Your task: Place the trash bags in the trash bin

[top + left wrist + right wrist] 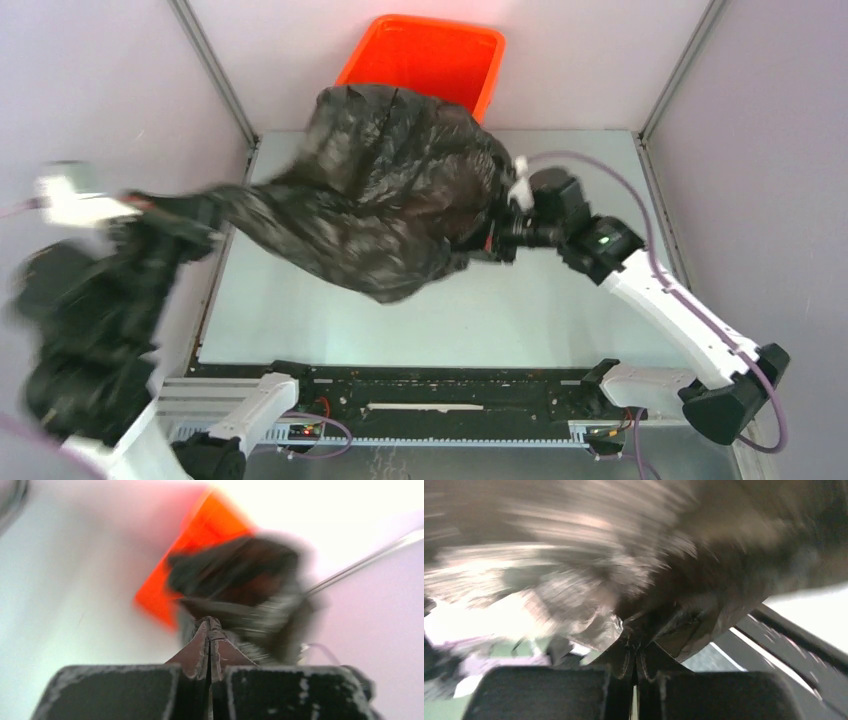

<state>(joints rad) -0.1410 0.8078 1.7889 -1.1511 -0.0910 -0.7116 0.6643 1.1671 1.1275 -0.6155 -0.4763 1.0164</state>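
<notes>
The large black trash bag (pixel 385 205) hangs in the air, stretched between both grippers over the far half of the table. Its top edge overlaps the near rim of the orange trash bin (pixel 425 58), which stands behind the table's far edge. My left gripper (pixel 205 215) is shut on the bag's left corner, blurred by motion. My right gripper (pixel 492 240) is shut on the bag's right side. In the left wrist view the shut gripper (pixel 210 625) pinches bag film (pixel 240 580) in front of the bin (pixel 200 545). In the right wrist view the shut gripper (pixel 634 642) grips the film (pixel 704 580).
The pale table (pixel 450 320) lies under the bag. Metal frame posts (pixel 215 70) rise at the table's far corners, with lilac walls on both sides. A purple cable (pixel 600 170) loops off the right arm. A black rail (pixel 440 385) runs along the near edge.
</notes>
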